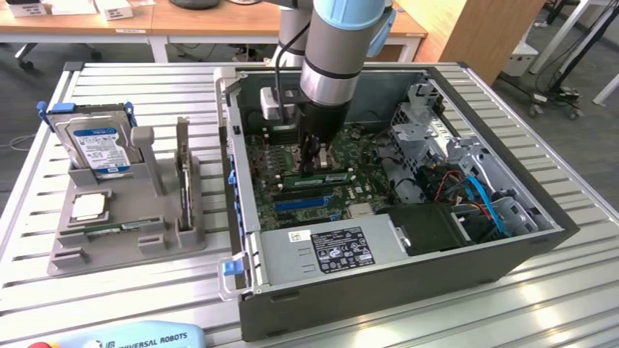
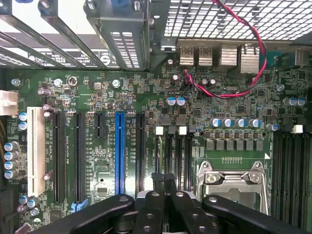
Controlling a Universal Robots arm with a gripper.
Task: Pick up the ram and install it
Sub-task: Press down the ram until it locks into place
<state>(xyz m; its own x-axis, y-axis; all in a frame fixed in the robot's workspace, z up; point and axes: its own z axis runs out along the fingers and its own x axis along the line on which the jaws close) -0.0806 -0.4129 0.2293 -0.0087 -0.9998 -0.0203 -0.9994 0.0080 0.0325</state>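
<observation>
In the exterior view my gripper (image 1: 312, 168) reaches straight down into the open computer case (image 1: 406, 286), its fingertips just above the motherboard (image 1: 290, 156). A long thin green ram (image 1: 331, 175) stands on edge on the board right below the fingertips; I cannot tell whether they touch it. In the wrist view the black fingers (image 2: 157, 181) are pressed together with nothing showing between them, so the gripper (image 2: 163, 179) is shut. They hover over narrow black slots (image 2: 171, 156) beside the silver processor socket (image 2: 233, 181). The fingers hide whatever lies under them.
Left of the case a grey holder (image 1: 145, 250) carries a blue-labelled hard drive (image 1: 97, 145), a square silver chip (image 1: 89, 206) and an upright card (image 1: 184, 185). Inside the case are a power supply (image 1: 329, 250), blue cables (image 1: 483, 199) and a drive cage (image 1: 435, 130). A red-black wire (image 2: 234, 92) loops over the board.
</observation>
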